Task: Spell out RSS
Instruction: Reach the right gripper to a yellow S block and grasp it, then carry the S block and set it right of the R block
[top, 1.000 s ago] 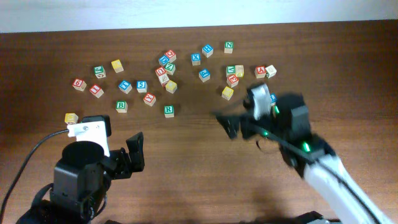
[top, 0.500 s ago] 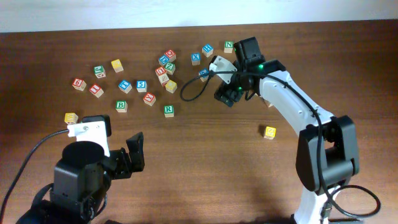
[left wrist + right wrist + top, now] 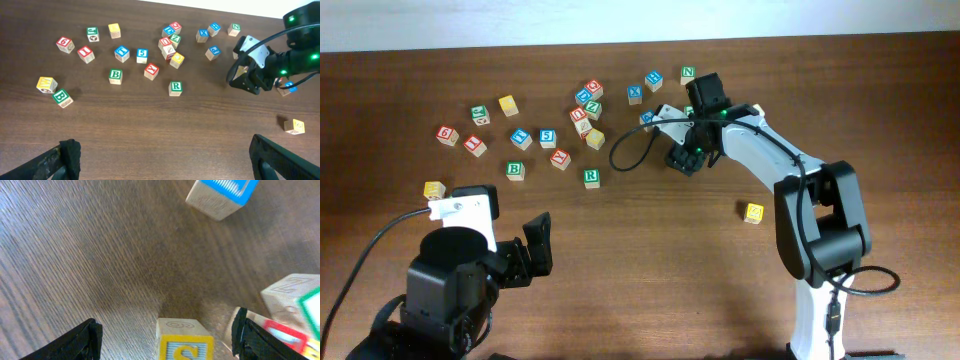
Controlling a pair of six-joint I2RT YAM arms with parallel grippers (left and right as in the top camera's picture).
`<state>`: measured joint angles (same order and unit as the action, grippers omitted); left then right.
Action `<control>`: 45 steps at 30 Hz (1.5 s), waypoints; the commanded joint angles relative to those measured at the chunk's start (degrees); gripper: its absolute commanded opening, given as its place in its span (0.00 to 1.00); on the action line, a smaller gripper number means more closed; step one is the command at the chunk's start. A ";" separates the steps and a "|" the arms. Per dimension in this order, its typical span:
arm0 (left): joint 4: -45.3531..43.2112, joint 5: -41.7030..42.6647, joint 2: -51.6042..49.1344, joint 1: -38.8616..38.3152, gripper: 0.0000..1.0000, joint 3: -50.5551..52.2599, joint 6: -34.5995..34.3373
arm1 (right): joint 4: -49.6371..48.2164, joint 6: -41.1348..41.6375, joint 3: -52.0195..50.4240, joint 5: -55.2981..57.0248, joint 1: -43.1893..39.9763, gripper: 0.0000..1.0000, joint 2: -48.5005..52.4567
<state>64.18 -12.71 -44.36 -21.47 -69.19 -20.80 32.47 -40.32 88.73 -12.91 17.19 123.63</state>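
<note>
A yellow S block (image 3: pixel 184 342) stands on the table between the spread fingers of my right gripper (image 3: pixel 165 330), which is open and low over it. In the overhead view the right gripper (image 3: pixel 685 153) sits at the right side of the block cluster and hides that block. A green R block (image 3: pixel 591 178) stands apart below the cluster and also shows in the left wrist view (image 3: pixel 175 88). My left gripper (image 3: pixel 531 250) is open and empty over bare wood at the front left.
Several lettered blocks lie scattered across the back of the table (image 3: pixel 620 250). A blue block (image 3: pixel 220 195) and a white, red and green pair (image 3: pixel 295 305) are close to the right gripper. A lone yellow block (image 3: pixel 753 212) lies at the right, and a yellow and green pair (image 3: pixel 52 89) at the left.
My right arm has swung from the middle right of the table up to the block cluster and settled over the yellow S block. The left arm has not moved.
</note>
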 commanded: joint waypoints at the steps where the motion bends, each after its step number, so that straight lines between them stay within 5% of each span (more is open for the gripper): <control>1: -0.02 -0.61 0.24 -0.17 0.99 -0.04 -0.57 | -0.22 0.02 1.18 0.13 -0.07 0.72 2.97; 20: -0.02 -0.61 0.24 -0.17 0.99 -0.04 -0.59 | 1.36 4.39 1.18 3.10 -0.07 0.23 3.30; 25: -0.02 -0.61 0.24 -0.17 0.99 -0.04 -0.59 | 1.36 8.48 1.25 3.08 -0.07 0.18 3.28; 36: -0.02 -0.61 0.24 -0.17 0.99 -0.04 -0.59 | 2.32 46.97 3.34 -8.76 4.00 0.10 3.28; 40: -0.02 -0.61 0.24 -0.17 0.99 -0.04 -0.59 | -0.87 60.89 3.34 -0.22 13.00 0.06 3.28; 45: -0.02 -0.61 0.24 -0.17 0.99 -0.04 -0.57 | -1.73 68.96 3.34 12.66 19.50 0.04 3.28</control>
<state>64.16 -12.71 -44.36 -21.47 -69.19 -20.80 31.03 22.57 90.94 -8.56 35.48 125.86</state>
